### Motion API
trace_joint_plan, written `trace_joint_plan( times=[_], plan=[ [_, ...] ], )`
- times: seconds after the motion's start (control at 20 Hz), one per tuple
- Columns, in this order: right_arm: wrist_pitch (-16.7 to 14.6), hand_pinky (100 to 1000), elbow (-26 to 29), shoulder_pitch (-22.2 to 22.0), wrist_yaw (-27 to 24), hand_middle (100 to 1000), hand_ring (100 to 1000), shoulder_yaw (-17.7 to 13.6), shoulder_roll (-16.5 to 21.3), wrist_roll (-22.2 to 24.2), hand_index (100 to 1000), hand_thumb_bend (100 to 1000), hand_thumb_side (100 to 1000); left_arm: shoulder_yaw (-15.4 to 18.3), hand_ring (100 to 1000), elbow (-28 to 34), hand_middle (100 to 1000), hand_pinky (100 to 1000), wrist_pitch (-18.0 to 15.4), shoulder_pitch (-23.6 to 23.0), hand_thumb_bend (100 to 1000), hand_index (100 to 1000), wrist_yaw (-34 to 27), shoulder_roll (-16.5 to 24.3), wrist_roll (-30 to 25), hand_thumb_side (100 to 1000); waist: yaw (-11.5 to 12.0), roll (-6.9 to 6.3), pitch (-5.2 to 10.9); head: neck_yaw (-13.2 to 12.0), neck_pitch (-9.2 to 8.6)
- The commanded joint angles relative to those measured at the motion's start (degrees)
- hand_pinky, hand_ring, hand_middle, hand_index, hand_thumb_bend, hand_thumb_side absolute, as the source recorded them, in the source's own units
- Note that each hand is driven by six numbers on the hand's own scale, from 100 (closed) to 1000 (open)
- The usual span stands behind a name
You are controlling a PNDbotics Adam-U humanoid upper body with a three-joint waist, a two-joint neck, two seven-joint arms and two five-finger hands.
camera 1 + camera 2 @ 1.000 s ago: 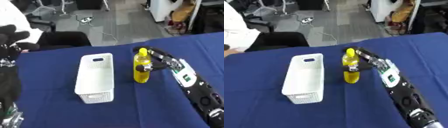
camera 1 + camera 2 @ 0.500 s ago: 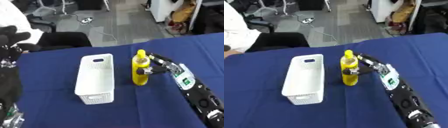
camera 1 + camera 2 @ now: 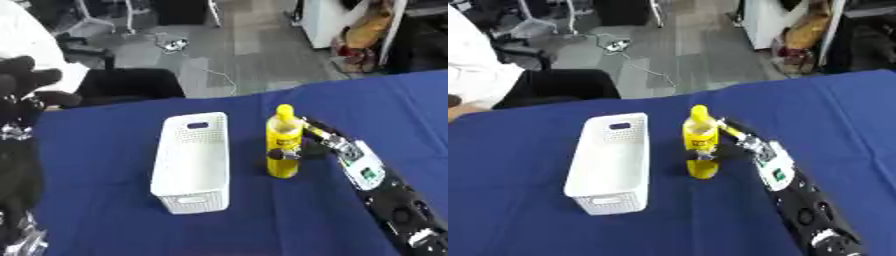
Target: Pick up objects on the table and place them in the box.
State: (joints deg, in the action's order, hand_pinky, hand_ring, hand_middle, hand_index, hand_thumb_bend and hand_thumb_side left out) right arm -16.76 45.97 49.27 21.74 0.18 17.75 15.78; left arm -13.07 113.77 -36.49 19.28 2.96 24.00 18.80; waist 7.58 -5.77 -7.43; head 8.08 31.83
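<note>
- White box [image 3: 192, 162]: a long rectangular plastic basket with perforated walls and a slot handle in its far end wall. It sits on the blue cloth-covered table [image 3: 105, 200] left of centre, long axis running from the near edge toward the far edge. I see nothing inside it.
- Yellow bottle [image 3: 283, 149]: smooth plastic, cylindrical body tapering to a rounded yellow cap. It stands upright near the table's middle, just right of the box and apart from it, its long axis vertical, cap up.
- Right hand [image 3: 308, 145]: my right arm comes in from the near right corner, black with a white-and-green panel on the forearm. Its fingers curl round the bottle's right side and the thumb crosses the front at mid-height, so the hand is grasping the bottle.
- Left hand [image 3: 26, 82]: a dark shape at the table's left edge near the far corner; I cannot tell how its fingers are set.
</note>
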Motion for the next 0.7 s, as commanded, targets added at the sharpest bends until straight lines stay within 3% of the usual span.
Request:
trace_joint_plan(
  times=[0.05, 0.1, 0.15, 0.3, 0.45, 0.7],
  plan=[
    [-1.19, 177, -0.35, 0.79, -4.07, 261, 188, -0.83, -0.35, -8.47, 409, 703, 470, 0.31, 753, 0.83, 826, 652, -0.09, 1.04, 290, 851, -0.32, 0.48, -0.16, 942, 0.16, 0.08, 0.7, 0.2, -1.14],
    [-1.67, 212, -0.71, 0.73, -5.28, 291, 212, -0.67, -0.49, -10.74, 431, 717, 470, 0.3, 753, 0.83, 826, 652, -0.09, 1.08, 290, 851, -0.36, 0.47, -0.2, 942, 0.2, 0.09, 0.69, 0.21, -1.19],
    [-2.22, 100, -0.94, 0.7, -6.63, 151, 100, -0.7, -0.69, -12.7, 349, 651, 465, 0.3, 753, 0.83, 826, 652, -0.09, 1.11, 290, 851, -0.4, 0.46, -0.22, 943, 0.22, 0.07, 0.69, 0.2, -1.27],
    [-4.09, 100, -1.3, 0.42, -11.93, 100, 100, -0.36, -1.14, -16.06, 347, 650, 455, 0.29, 753, 0.83, 826, 652, -0.07, 1.17, 290, 851, -0.51, 0.45, -0.32, 943, 0.3, 0.1, 0.71, 0.3, -1.47],
    [-5.63, 100, -0.46, 0.34, -17.31, 100, 100, 0.17, -1.06, -15.86, 350, 591, 424, 0.34, 753, 0.83, 826, 652, -0.05, 1.17, 290, 850, -0.6, 0.48, -0.34, 943, 0.33, 0.13, 0.77, 0.21, -1.47],
    [-5.64, 100, 2.69, 1.24, -27.28, 100, 100, 1.73, -0.24, -11.88, 351, 597, 410, 0.37, 752, 0.83, 826, 652, 0.03, 0.99, 290, 851, -0.64, 0.69, -0.47, 944, 0.21, 0.26, 0.99, 0.13, -1.04]
  ],
)
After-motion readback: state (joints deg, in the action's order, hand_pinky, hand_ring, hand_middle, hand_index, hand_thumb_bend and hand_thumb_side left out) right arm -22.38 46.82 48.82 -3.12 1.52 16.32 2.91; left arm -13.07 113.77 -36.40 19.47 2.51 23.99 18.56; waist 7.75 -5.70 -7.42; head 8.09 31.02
